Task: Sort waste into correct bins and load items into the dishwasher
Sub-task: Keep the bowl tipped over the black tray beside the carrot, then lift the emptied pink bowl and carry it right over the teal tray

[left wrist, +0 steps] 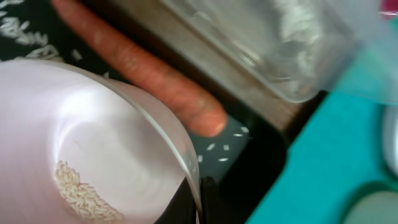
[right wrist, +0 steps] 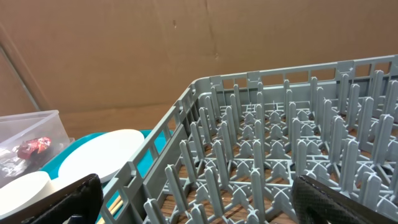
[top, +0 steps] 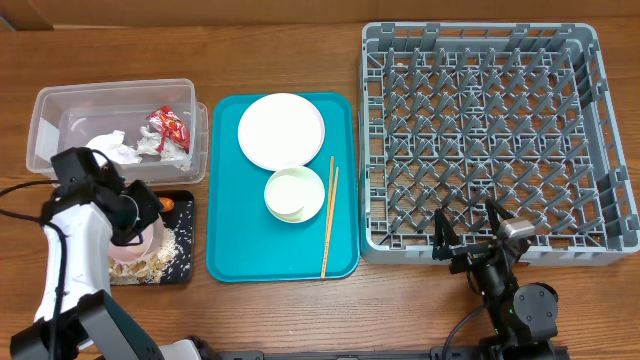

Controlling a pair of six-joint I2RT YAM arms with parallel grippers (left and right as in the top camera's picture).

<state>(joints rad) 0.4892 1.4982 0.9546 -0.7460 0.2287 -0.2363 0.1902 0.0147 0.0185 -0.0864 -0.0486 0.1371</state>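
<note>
The bowl I'm on is the small pale pink-white one at the near left, sitting over the black tray; the left gripper is clamped down tight on its rim, one dark finger showing right at the edge in the wrist view. It looks like hard glazed or melamine stuff, so stiff, light and pretty slick; the thin rim is the only real handle and I'd guess it can pivot in the pinch if I tip it fast. There's some loose rice lying low inside; it looks dry and free-running, probably will pour off cleanly.

Just beyond the bowl lies the carrot, matte, firm and tapered, on the tray with loose grains scattered around; farther back is the clear tub, thin glossy plastic with a crinkly wrapper and soft tissue in it. To the right is the teal tray, then the grey lattice dish rack full of pegs; the right gripper waits by its near edge, jaws spread wide, nothing in them.
</note>
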